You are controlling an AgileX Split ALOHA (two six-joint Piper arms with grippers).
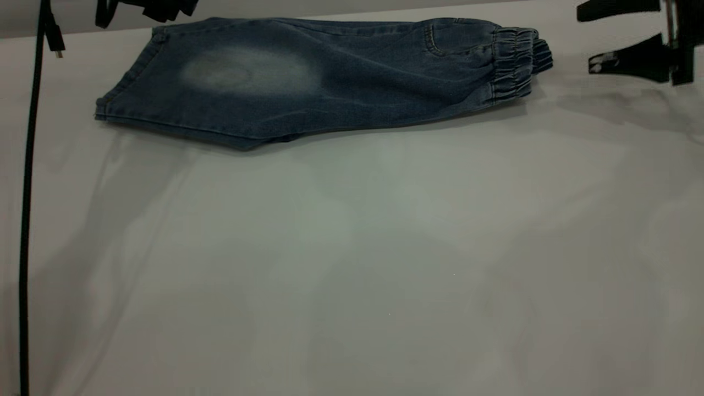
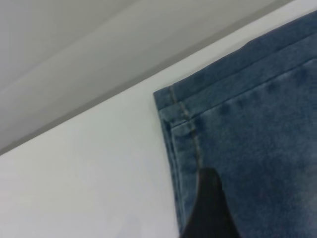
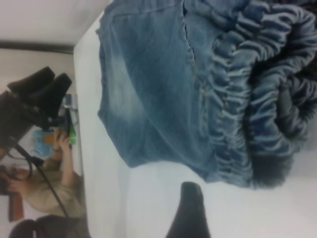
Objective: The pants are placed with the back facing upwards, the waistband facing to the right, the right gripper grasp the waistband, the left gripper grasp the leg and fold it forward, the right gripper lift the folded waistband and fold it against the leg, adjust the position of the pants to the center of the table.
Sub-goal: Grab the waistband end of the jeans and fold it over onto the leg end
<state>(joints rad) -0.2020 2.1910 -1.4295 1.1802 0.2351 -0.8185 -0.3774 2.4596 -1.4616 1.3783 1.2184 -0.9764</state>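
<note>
Quickly: found pants (image 1: 330, 82) lying flat along the far edge of the white table (image 1: 352, 264), doubled lengthwise, one leg stacked on the other. Noted the elastic waistband (image 1: 514, 63) bunched at the right end and the leg hem (image 1: 129, 82) at the left end, with a pale faded patch (image 1: 250, 71) on the denim toward the hem side. Saw nothing gripping the cloth anywhere. Logged the right gripper (image 1: 619, 34) up in the far right corner of the exterior view, raised off the table, just beyond the waistband and clear of it, pointed toward the pants. Marked its jaws as spread apart, nothing between them. Caught one dark fingertip (image 3: 190, 208) in the right wrist view, over bare table beside the gathered waistband (image 3: 247, 99), not touching. Logged the left gripper (image 1: 144, 8) at the top edge of the exterior view, above the far hem corner, mostly cropped; its jaws spread. Saw the hem corner (image 2: 181, 129) close up in the left wrist view, stitched edges stacked, table edge behind. Noted a black cable (image 1: 27, 220) hanging down the left side. Spotted a person (image 3: 44, 173) seated beyond the table in the right wrist view.
</note>
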